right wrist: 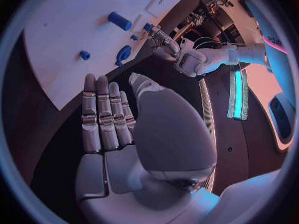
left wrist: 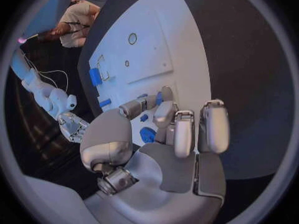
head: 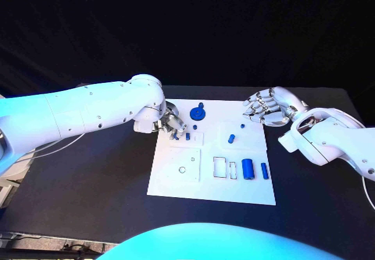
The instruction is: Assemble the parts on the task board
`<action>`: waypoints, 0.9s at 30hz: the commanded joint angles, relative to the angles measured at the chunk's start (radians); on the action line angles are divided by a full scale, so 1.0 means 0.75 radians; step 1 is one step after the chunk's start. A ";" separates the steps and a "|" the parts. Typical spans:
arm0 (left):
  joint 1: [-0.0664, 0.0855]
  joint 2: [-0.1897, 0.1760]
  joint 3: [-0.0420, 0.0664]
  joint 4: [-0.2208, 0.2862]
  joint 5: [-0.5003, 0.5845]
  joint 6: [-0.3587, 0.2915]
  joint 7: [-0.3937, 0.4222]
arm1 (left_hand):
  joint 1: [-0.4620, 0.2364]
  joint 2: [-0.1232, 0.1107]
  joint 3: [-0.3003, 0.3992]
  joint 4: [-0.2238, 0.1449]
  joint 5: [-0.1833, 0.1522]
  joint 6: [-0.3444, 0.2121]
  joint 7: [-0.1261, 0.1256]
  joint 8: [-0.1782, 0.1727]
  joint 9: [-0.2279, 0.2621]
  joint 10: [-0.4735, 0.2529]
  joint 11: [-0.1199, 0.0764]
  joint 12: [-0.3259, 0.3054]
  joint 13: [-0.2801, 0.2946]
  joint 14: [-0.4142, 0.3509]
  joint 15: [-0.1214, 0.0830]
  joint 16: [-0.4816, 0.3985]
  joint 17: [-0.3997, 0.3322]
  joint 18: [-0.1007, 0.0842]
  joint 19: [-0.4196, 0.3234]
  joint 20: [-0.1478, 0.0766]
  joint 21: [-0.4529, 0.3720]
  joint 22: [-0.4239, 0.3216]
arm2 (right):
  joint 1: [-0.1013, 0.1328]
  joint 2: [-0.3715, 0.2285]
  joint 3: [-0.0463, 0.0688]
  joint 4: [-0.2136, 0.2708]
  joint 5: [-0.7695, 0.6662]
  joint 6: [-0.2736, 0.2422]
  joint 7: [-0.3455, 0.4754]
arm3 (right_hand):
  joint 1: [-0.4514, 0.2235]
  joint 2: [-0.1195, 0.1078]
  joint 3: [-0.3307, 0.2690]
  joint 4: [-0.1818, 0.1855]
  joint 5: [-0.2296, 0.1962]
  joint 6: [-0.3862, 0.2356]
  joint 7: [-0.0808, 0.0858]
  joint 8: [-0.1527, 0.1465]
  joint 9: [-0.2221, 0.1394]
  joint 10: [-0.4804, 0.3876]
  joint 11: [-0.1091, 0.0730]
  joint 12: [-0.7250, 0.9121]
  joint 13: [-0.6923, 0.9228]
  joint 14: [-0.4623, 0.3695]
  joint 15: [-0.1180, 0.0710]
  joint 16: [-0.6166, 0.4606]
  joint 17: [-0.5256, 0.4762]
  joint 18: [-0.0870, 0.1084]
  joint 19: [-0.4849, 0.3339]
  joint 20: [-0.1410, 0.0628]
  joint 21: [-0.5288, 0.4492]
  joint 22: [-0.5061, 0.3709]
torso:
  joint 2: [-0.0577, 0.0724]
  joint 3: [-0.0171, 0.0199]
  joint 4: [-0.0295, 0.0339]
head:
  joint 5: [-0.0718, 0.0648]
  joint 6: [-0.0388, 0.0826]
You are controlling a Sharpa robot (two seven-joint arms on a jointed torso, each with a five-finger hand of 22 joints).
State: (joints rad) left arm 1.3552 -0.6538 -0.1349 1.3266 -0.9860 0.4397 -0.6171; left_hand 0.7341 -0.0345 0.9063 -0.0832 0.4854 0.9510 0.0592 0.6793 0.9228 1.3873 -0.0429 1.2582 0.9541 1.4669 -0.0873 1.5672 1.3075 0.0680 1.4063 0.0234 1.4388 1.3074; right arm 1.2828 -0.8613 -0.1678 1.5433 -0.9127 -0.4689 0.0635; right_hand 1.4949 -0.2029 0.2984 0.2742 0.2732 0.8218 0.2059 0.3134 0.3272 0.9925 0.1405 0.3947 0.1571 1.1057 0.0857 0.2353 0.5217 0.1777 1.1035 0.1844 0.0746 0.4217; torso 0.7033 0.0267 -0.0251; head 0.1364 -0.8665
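The white task board lies mid-table. My left hand is low over its far left corner, where the thumb and a fingertip close round a small blue part beside a recessed square. A round blue wheel-like part lies just beyond that hand. My right hand hovers off the board's far right corner, its fingers stretched out side by side and holding nothing. A short blue peg lies mid-board. A thick blue cylinder and a slim blue bar lie toward the near right.
The board carries a ring-shaped hole and two narrow rectangular slots near the cylinder. A tiny blue piece sits by the far right. Bare black tabletop surrounds the board on all sides.
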 commanded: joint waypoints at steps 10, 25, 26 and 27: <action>-0.014 0.002 -0.010 0.000 0.070 0.065 -0.003 | -0.028 0.046 0.143 -0.120 -0.049 0.090 -0.063 -0.008 0.011 0.039 -0.015 0.016 0.033 0.139 -0.009 0.005 0.351 -0.017 0.008 -0.001 -0.001 0.101 | -0.001 0.001 0.000 0.001 -0.011 0.018 0.014 | 0.011 -0.016 0.032 -0.007 0.039 -0.009 0.006 0.006 -0.004 0.001 0.004 -0.006 -0.013 0.001 0.005 -0.013 -0.003 0.003 -0.004 0.009 -0.003 -0.007 | 0.001 0.0008 -0.0008 | 0.001 0.000; -0.013 0.019 -0.010 -0.039 0.128 0.110 -0.009 | -0.061 0.081 0.126 -0.069 -0.180 0.105 -0.067 -0.031 0.028 0.046 -0.016 0.017 0.058 0.139 -0.010 0.005 0.351 -0.017 0.010 0.002 -0.007 0.099 | -0.001 -0.001 0.000 0.002 -0.012 0.018 0.013 | 0.009 -0.022 0.043 -0.010 0.063 -0.009 0.006 0.007 -0.005 0.003 0.004 -0.005 -0.021 0.004 0.005 -0.017 -0.004 0.003 -0.003 0.008 -0.001 -0.009 | 0.000 0.0014 -0.0014 | 0.000 -0.001; -0.013 0.020 -0.010 -0.042 0.132 0.115 -0.009 | -0.067 0.088 0.122 -0.057 -0.214 0.108 -0.068 -0.035 0.030 0.047 -0.016 0.017 0.061 0.139 -0.009 0.005 0.351 -0.018 0.012 0.003 -0.006 0.100 | -0.001 -0.001 0.000 0.002 -0.012 0.018 0.013 | 0.009 -0.023 0.045 -0.010 0.067 -0.009 0.006 0.007 -0.005 0.004 0.004 -0.005 -0.022 0.004 0.005 -0.018 -0.004 0.003 -0.003 0.008 0.000 -0.010 | 0.000 0.0013 -0.0012 | 0.000 -0.001; -0.013 0.020 -0.010 -0.045 0.133 0.118 -0.009 | -0.067 0.088 0.121 -0.055 -0.218 0.108 -0.068 -0.036 0.031 0.047 -0.016 0.017 0.062 0.139 -0.009 0.005 0.351 -0.018 0.011 0.003 -0.007 0.099 | -0.001 -0.001 0.000 0.002 -0.012 0.018 0.013 | 0.009 -0.023 0.045 -0.010 0.067 -0.009 0.006 0.007 -0.005 0.004 0.004 -0.005 -0.022 0.004 0.005 -0.018 -0.004 0.003 -0.003 0.008 0.000 -0.010 | 0.000 0.0013 -0.0012 | -0.001 -0.001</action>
State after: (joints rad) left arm 1.3570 -0.6449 -0.1347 1.2918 -0.9203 0.4689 -0.6201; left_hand 0.6798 0.0198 0.9262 -0.0964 0.3321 0.9619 0.0695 0.6560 0.9456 1.4017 -0.0393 1.2671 0.9989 1.4669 -0.0870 1.5672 1.3074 0.0680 1.4084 0.0256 1.4388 1.3074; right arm 1.2828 -0.8618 -0.1678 1.5436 -0.9130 -0.4676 0.0633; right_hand 1.5029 -0.2108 0.3260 0.2661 0.3174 0.8181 0.2069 0.3133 0.3242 0.9925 0.1405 0.3947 0.1420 1.1057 0.0857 0.2254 0.5198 0.1777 1.1035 0.1844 0.0747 0.4155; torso 0.7034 0.0279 -0.0261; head 0.1364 -0.8675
